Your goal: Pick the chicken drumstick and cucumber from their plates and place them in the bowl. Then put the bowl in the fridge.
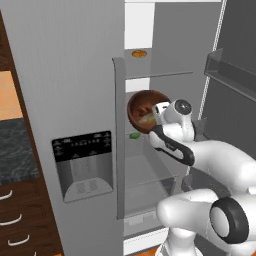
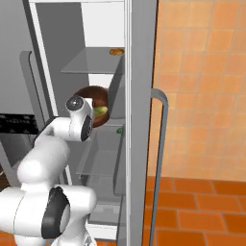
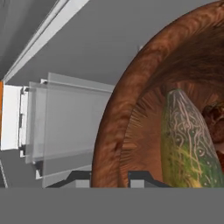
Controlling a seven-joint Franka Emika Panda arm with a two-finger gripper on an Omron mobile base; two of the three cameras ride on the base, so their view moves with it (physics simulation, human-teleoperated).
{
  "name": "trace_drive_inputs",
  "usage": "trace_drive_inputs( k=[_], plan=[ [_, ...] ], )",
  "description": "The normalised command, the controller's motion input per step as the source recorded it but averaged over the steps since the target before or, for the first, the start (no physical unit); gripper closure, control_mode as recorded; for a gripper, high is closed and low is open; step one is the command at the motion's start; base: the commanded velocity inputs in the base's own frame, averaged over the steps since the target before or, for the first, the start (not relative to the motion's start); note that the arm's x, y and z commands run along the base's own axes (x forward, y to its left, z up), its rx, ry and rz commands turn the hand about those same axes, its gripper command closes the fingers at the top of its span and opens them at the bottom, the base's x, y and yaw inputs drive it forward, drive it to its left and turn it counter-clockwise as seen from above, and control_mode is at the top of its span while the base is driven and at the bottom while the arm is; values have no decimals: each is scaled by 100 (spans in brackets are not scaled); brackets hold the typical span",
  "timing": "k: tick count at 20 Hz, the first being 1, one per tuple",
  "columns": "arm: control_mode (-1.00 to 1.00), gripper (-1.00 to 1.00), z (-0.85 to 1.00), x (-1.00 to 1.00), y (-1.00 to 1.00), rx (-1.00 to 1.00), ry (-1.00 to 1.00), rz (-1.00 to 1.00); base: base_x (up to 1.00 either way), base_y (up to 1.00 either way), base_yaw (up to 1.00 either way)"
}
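Hand view shows the cucumber (image 3: 186,144) lying inside the bowl (image 3: 127,118), with a dark reddish bit of the chicken drumstick (image 3: 215,120) at the right edge, so the loading appears done. The claw (image 3: 110,177) grips the bowl's thick rim, one dark tip on either side of the wood; a rim grip looks like the natural way to carry so deep a vessel. From the left base view the bowl (image 1: 145,111) hangs tipped, its mouth facing sideways, held up inside the open fridge (image 1: 75,75) between two clear shelves (image 1: 150,170). That tilt risks spilling the food, I judge. A small green thing (image 1: 134,135) lies on a shelf just below, and an orange item (image 1: 139,53) sits higher up
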Motion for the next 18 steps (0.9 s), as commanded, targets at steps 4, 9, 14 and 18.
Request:
trace_drive_inputs(
  k=[4, 9, 14, 18],
  plan=[
    [-100, 100, -6, 76, 0, 0, 0, 0, 0, 0, 0],
    [-100, 100, -21, 74, 0, 0, 0, 0, 0, 0, 0],
    [-100, 100, -27, 49, 4, 0, 1, 0, 0, 0, 0],
    [-100, 100, -15, 36, 2, 0, 0, 0, 0, 0, 0]
  ],
)
